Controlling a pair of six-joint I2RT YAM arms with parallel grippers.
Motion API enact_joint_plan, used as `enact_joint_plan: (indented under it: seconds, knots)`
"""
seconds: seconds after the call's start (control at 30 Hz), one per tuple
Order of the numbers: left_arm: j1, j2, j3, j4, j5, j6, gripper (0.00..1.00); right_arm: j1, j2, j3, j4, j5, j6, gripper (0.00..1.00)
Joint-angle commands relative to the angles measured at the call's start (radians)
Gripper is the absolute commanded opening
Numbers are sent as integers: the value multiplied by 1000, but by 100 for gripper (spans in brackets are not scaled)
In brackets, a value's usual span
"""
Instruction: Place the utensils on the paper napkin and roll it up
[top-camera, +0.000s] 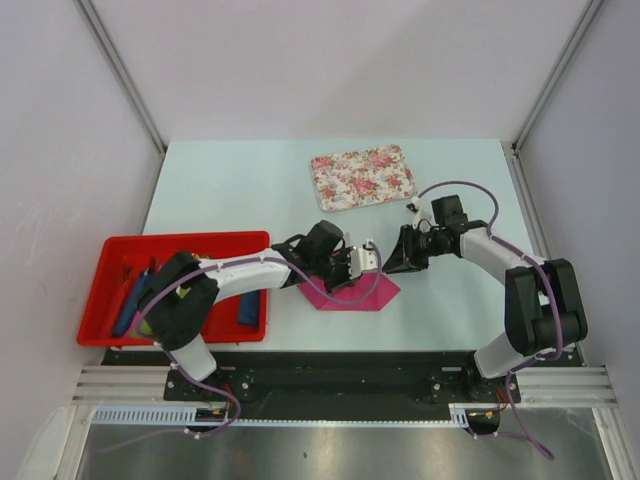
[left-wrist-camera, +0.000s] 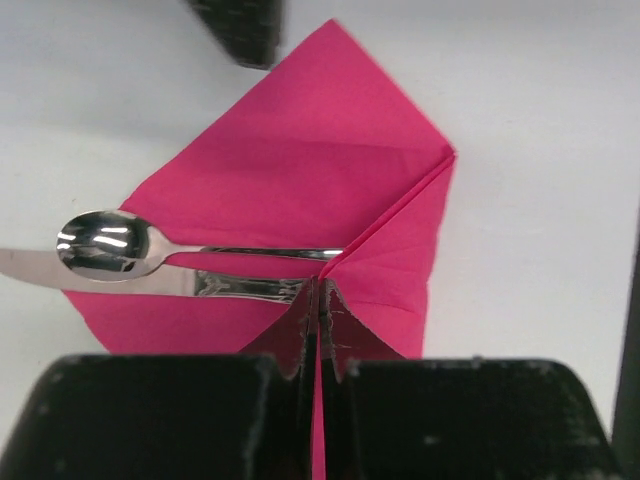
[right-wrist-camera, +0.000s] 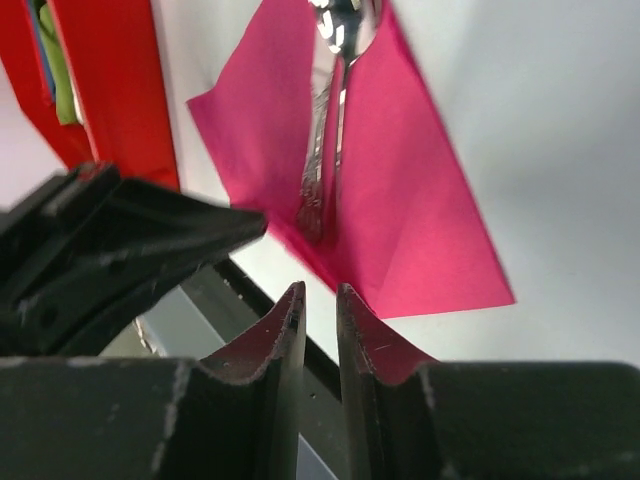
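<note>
From above, the left gripper (top-camera: 355, 272) and right gripper (top-camera: 398, 258) crowd together over the paper napkin (top-camera: 380, 293), which lies near the table's front edge beside the red bin (top-camera: 185, 238), so their fingers could clash. In the left wrist view the jaws are shut on a folded napkin corner. The spoon (left-wrist-camera: 105, 243) and knife (left-wrist-camera: 40, 268) lie loose on it, and a hard pull could tear the paper or slide them off. In the right wrist view the jaws stand narrowly apart, holding nothing, and closing there may miss the edge.
</note>
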Motion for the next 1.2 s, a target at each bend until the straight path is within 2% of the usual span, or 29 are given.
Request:
enact_joint_plan:
  seconds: [0.0,0.57,0.7,0.77,1.07,1.1,1.17]
  knots:
    - [37,40,67,23,37,-31,0,41,10,-9,-4,-62,22,23]
    - [56,98,88,28,35,-57,0,156,130,18,-59,-18,6,23]
    - [54,103,90,26,35,-73,0,174,151,17,-73,-9,-22,31]
    - [54,104,91,26,35,-76,0,186,159,18,-72,-3,-20,31]
    - [50,137,114,11,35,-114,0,216,242,54,-94,135,-73,30]
    - [51,138,120,8,38,-120,2,216,250,57,-99,137,-79,29]
    - [53,131,123,-12,45,-142,16,222,265,66,-102,146,-88,28]
